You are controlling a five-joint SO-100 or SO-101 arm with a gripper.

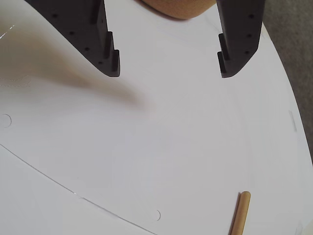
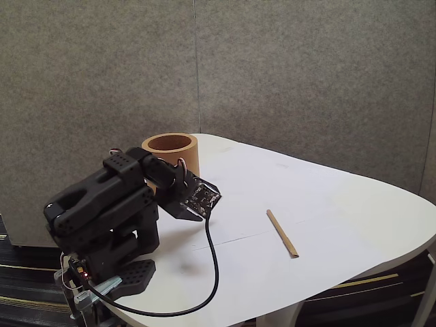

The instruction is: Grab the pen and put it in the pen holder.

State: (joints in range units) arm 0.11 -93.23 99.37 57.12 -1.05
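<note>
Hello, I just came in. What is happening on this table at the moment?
A small black robot arm sits folded at the edge of a white table. Its gripper is open and holds nothing; in the wrist view the fingers hang above bare table. The pen lies flat on the table, apart from the arm, untouched. The pen holder stands upright just behind the arm. The pen is not yet in it.

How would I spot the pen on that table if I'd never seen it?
Start at the white table in the fixed view, with the black robot arm at its left end. To the right of the arm, alone on the bare tabletop, lies the pen. It is a thin, straight, tan stick lying flat, unlike the wide orange-brown pen holder standing behind the arm and the curving black cable.
</note>
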